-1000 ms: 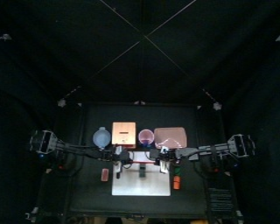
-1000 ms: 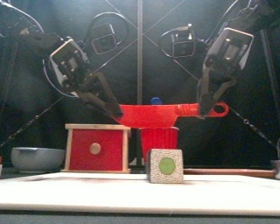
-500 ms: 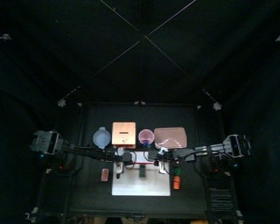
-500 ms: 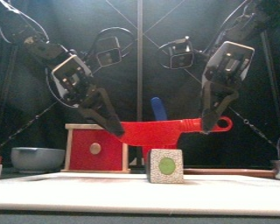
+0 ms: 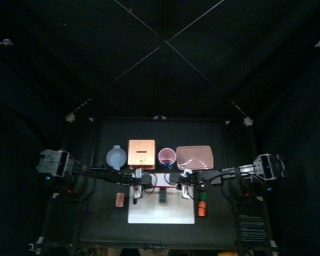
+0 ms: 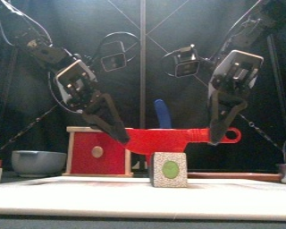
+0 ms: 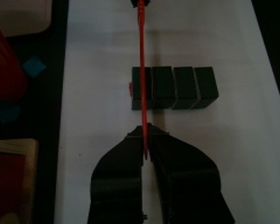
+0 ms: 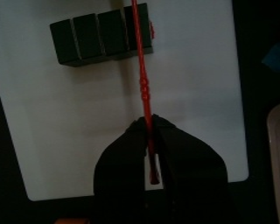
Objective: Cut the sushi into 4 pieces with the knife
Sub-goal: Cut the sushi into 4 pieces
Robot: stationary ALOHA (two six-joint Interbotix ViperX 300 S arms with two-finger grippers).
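Front view: sushi [image 6: 170,168] on white board [image 6: 62,199], black curtains [image 6: 267,116].

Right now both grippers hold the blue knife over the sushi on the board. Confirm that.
Not blue. The knife that the left gripper and right gripper hold over the sushi on the board is red, as the front view shows. The blue knife stands behind it, unheld.
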